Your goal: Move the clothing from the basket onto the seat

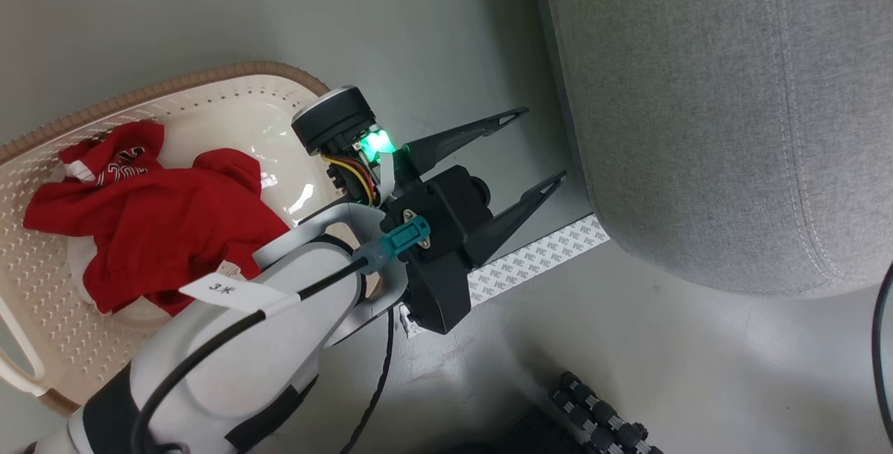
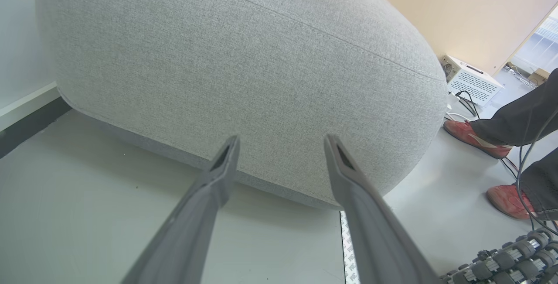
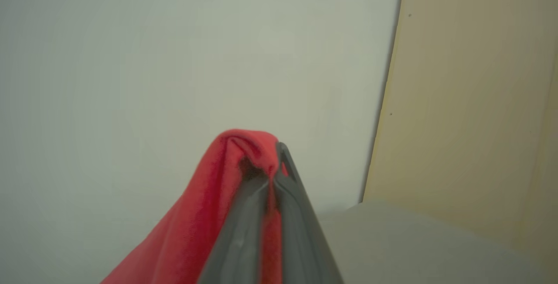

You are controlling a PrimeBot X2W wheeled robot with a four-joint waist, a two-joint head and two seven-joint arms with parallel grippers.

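Red clothing (image 1: 150, 220) with white trim lies bunched in the cream basket (image 1: 42, 300) at the left. My left gripper (image 1: 544, 148) hangs open over the floor between the basket and the grey seat (image 1: 725, 112), its fingers pointing at the seat's rounded side (image 2: 244, 70); nothing is between them (image 2: 281, 142). In the right wrist view my right gripper (image 3: 272, 170) is shut on a fold of red clothing (image 3: 205, 214), which drapes down to the left of the fingers in front of a pale wall.
A strip of white printed tape (image 1: 530, 262) runs along the floor under the left gripper. Black rollers (image 1: 600, 415) show at the bottom. A person's red shoes (image 2: 475, 138) and dark trouser legs stand right of the seat, near a white box (image 2: 471, 81) and cables.
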